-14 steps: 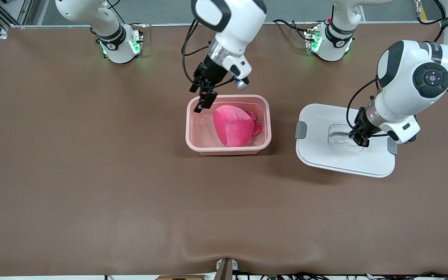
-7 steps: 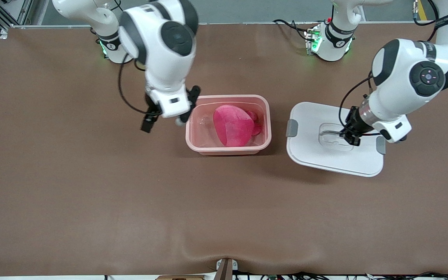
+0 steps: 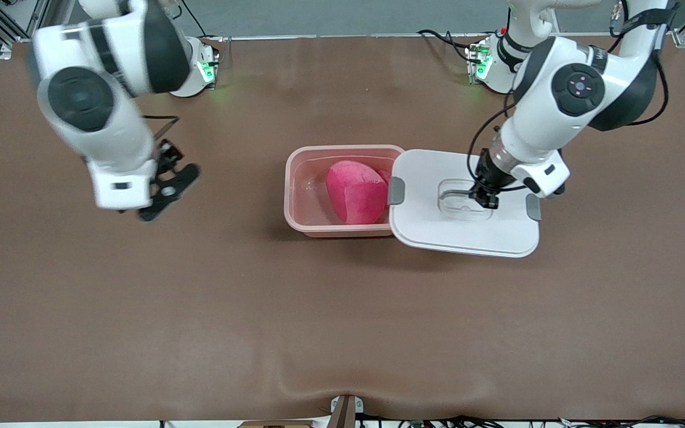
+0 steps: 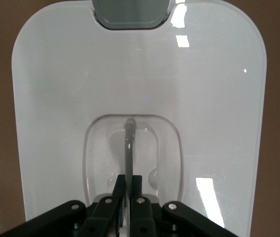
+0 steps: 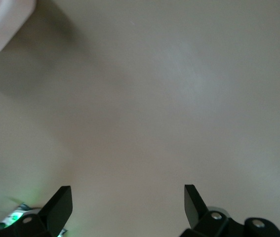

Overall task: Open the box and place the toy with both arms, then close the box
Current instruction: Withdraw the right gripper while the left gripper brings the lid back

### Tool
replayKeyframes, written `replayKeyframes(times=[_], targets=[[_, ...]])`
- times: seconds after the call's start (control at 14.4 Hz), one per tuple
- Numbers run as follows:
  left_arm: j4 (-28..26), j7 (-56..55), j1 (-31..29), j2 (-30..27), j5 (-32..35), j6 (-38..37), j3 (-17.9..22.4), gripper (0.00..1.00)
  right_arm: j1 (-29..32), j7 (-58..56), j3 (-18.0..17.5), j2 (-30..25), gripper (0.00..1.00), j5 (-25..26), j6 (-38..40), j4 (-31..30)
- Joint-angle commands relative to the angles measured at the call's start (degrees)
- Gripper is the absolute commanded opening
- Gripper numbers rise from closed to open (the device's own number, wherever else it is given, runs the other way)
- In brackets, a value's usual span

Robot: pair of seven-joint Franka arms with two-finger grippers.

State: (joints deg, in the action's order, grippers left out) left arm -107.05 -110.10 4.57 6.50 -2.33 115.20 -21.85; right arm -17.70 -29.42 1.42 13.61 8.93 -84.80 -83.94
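Observation:
The pale pink box base (image 3: pixel 290 196) stands open mid-table with the bright pink plush toy (image 3: pixel 355 191) inside it. My left gripper (image 3: pixel 484 199) is shut on the recessed handle (image 4: pixel 129 140) of the white lid (image 3: pixel 437 232). It holds the lid level over the box's rim at the left arm's end. The left wrist view shows the lid (image 4: pixel 56 98), one grey clip (image 4: pixel 132 12) and my gripper (image 4: pixel 128 180). My right gripper (image 3: pixel 170 187) is open and empty over bare table, toward the right arm's end. In the right wrist view, my gripper (image 5: pixel 128 195) has a box corner (image 5: pixel 1 24) at the edge.
The brown table mat (image 3: pixel 342 327) is bare nearer the front camera. The arm bases (image 3: pixel 188 71) (image 3: pixel 500 65) stand along the table edge farthest from it. The lid's grey clips (image 3: pixel 396 191) (image 3: pixel 534 208) stick out at its two short ends.
My left gripper has carried the lid sideways from the table until it overlaps the box's rim. My right gripper has swung away from the box toward the right arm's end.

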Motion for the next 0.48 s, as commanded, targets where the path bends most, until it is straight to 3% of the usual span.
replayKeyframes(times=[0.0,0.42], targets=[[3.60,-5.20,3.59,2.99,0.21,0.02,-0.39,0.00,8.28,1.47,-1.25,-2.62,1.00,-4.00,0.87,-1.84],[5.45,-18.55,10.97,7.12,3.99,4.23,-0.47,0.00,12.34,1.65,-1.16,-5.18,1.00,-5.32,5.09,-1.76]])
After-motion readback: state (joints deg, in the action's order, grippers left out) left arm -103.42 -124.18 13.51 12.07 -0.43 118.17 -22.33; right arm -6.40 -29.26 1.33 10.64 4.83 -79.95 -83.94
